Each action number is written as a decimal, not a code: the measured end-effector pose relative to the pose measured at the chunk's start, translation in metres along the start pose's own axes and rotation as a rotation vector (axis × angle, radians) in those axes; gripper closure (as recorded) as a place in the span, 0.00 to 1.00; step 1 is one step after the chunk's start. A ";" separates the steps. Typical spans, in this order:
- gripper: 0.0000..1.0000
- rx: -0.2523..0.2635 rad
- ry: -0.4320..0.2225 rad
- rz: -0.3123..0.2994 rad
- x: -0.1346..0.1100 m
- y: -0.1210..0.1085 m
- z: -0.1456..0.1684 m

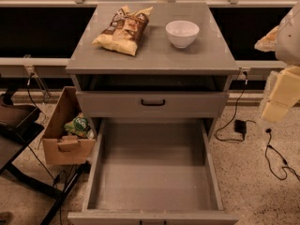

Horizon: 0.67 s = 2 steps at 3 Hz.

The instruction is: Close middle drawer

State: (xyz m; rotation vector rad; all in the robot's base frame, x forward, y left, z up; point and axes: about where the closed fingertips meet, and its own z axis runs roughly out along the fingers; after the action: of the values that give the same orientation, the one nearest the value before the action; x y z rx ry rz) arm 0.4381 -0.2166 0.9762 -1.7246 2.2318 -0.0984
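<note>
The middle drawer [152,168] of the grey cabinet is pulled far out toward me. Its wide, plain grey inside is bare. Its low front panel [152,217] lies at the bottom edge of the view, and only the top of its handle shows there. Above it sits the upper drawer front [197,104] with a black bar handle [153,102] and a dark gap over it. The lowest drawer is hidden. My gripper [280,95] is a pale, blurred shape at the right edge, to the right of the cabinet and apart from the drawer.
On the cabinet top [206,55] lie a chip bag [123,29] and a white bowl [182,33]. A cardboard box [61,135] with a green bag stands on the floor at left, beside a black stand [18,125]. Cables and a black adapter [240,125] lie on the floor at right.
</note>
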 end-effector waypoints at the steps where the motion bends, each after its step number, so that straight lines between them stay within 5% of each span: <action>1: 0.00 0.000 0.000 0.000 0.000 0.000 0.000; 2: 0.00 0.040 -0.013 -0.036 -0.009 -0.001 0.016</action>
State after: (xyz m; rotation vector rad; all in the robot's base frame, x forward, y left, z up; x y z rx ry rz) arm 0.4456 -0.2064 0.9632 -1.7394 2.1750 -0.1391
